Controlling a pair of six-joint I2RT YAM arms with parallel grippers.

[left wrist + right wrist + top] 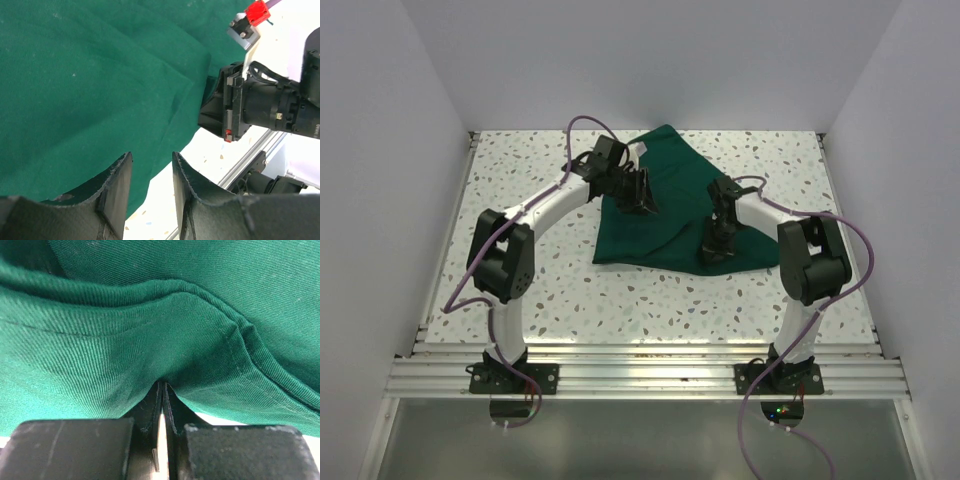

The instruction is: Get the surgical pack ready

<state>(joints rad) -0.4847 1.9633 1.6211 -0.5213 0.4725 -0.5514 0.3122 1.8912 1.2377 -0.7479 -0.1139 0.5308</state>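
My right hand (161, 387) sits closest, its two black, grainy pads pressed together with a pucker of the drape (150, 325) nipped between their tips. The cloth there is dark green and matte, a finely ribbed twill, with a stitched hem curving away to the right. My left hand (151, 157) stands at a middling gap, its rough-edged black fingers (117, 185) holding nothing, poised over the drape's soft folds near its edge. From above, the drape lies as a rumpled, roughly triangular shape in the middle of the white, speckled counter (520, 180), its point toward the far wall and its broad side toward me. My right hand grips it near the near-right corner, and my left hovers over its left side.
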